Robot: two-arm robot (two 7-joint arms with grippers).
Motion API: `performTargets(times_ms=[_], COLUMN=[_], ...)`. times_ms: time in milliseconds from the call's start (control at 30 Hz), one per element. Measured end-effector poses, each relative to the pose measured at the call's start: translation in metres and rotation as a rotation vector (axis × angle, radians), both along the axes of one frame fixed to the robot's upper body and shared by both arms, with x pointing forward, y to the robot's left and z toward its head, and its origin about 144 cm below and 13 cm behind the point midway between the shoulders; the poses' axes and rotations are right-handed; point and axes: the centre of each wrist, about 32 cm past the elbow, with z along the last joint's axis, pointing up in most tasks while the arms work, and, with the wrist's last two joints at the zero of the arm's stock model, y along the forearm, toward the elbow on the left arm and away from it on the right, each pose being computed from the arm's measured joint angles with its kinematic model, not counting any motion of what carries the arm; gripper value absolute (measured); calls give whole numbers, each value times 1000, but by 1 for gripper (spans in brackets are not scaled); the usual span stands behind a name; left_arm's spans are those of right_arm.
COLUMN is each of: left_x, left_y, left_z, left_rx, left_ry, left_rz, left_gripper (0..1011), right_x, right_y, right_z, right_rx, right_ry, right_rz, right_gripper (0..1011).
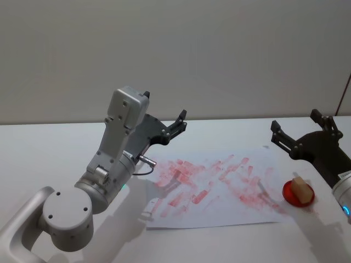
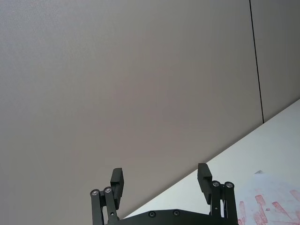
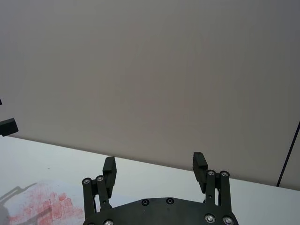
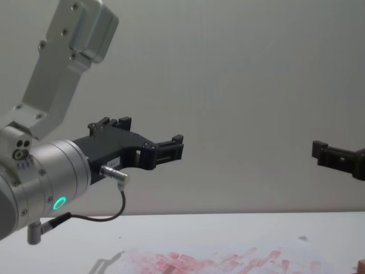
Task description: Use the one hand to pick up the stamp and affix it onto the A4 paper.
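The stamp (image 1: 300, 188), a small tan wooden block, stands on a round red ink pad (image 1: 298, 194) just off the right edge of the A4 paper (image 1: 219, 186). The white sheet is covered with red-pink prints and lies flat on the table. My right gripper (image 1: 295, 123) hovers open above and behind the stamp, holding nothing; its wrist view shows the fingers spread (image 3: 154, 161) beside the paper. Over the paper's left part my left gripper (image 1: 180, 123) is raised high and open, also empty (image 2: 160, 172). The chest view shows both grippers (image 4: 174, 145) (image 4: 328, 154) well above the paper (image 4: 228, 262).
The white table (image 1: 49, 148) runs out to the left and behind the sheet up to a plain grey wall (image 1: 219, 55). A dark seam runs down the wall at the far right. The left arm's grey body (image 1: 109, 170) stands over the table's front left.
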Motion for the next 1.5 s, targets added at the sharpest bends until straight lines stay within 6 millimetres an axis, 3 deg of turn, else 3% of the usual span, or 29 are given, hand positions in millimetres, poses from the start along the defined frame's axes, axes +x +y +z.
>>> performTargets(times_ms=[933,1500], left_x=[0,0], left_y=[0,0], left_z=[0,0], left_rx=[0,0], left_ry=[0,0], left_rz=[0,0], left_gripper=[1001,1001], right_x=[-1,-39], right_y=[-1,-15], right_z=[-1,-12], right_rx=[0,-8], right_ry=[4,137], right_rz=[-1,-68], right_gripper=[1001,1001])
